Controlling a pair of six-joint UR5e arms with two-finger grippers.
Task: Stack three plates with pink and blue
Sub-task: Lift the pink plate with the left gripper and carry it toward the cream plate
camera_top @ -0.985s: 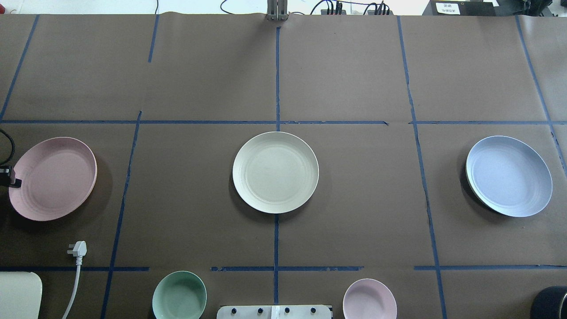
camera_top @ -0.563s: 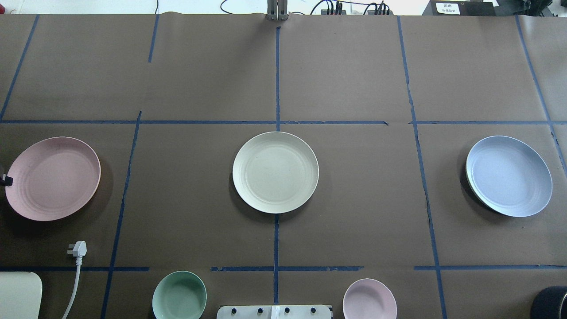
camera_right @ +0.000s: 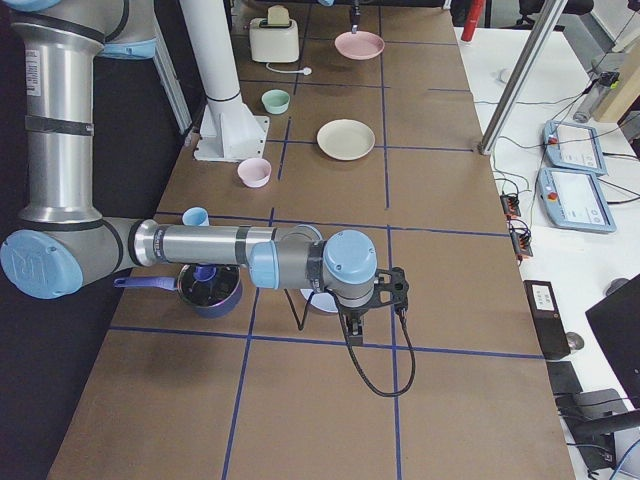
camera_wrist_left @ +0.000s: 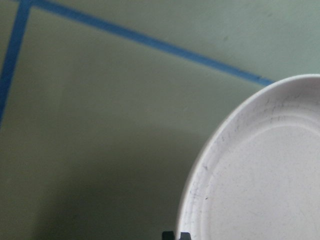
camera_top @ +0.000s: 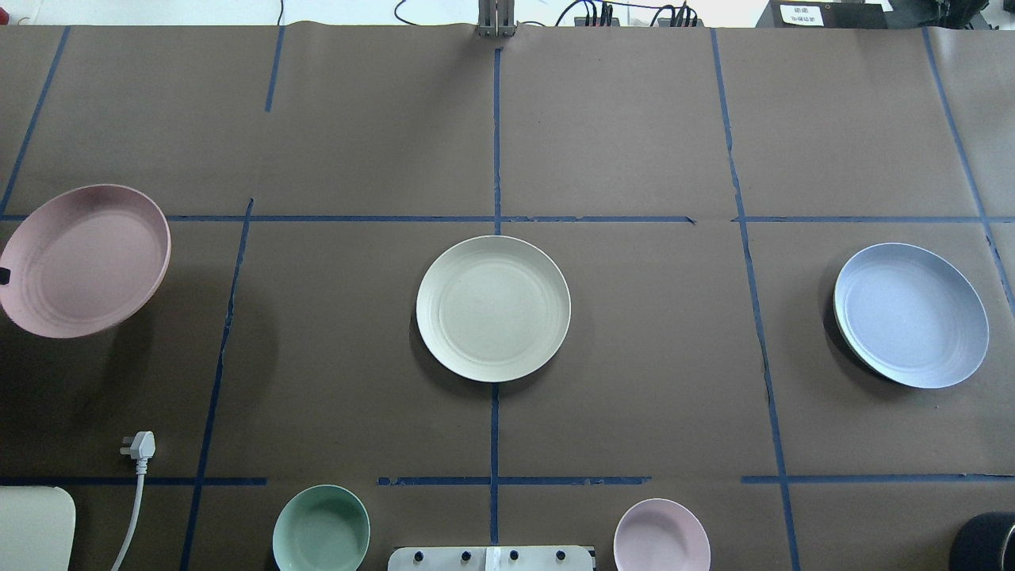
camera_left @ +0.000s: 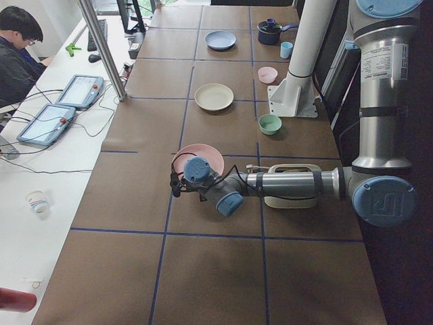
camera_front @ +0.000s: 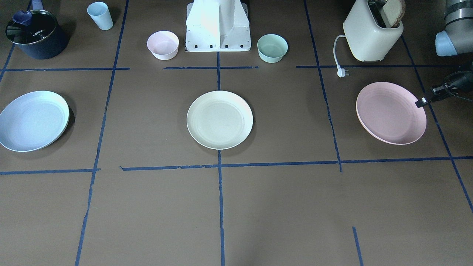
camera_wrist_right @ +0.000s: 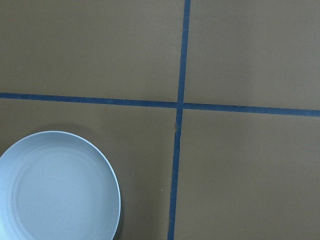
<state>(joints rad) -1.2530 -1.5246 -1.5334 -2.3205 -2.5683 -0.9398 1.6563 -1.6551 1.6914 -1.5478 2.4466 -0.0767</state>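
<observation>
The left gripper is clamped on the outer rim of the pink plate, which hangs tilted above its shadow, well apart from the central cream plate. This looks like the carry: next, set it back down on the table, apart from cream. The left forearm stretches low and horizontal. Whether the right gripper is apart or together, I cannot tell.

Only one word is legible — "KONKA" (white letters) on the pot lid.

Bright, even light from above; a soft shadow edges the cream plate on the matte worktop. The left wrist view looks green-tinted and soft (pink plate rim blurred).
</observation>
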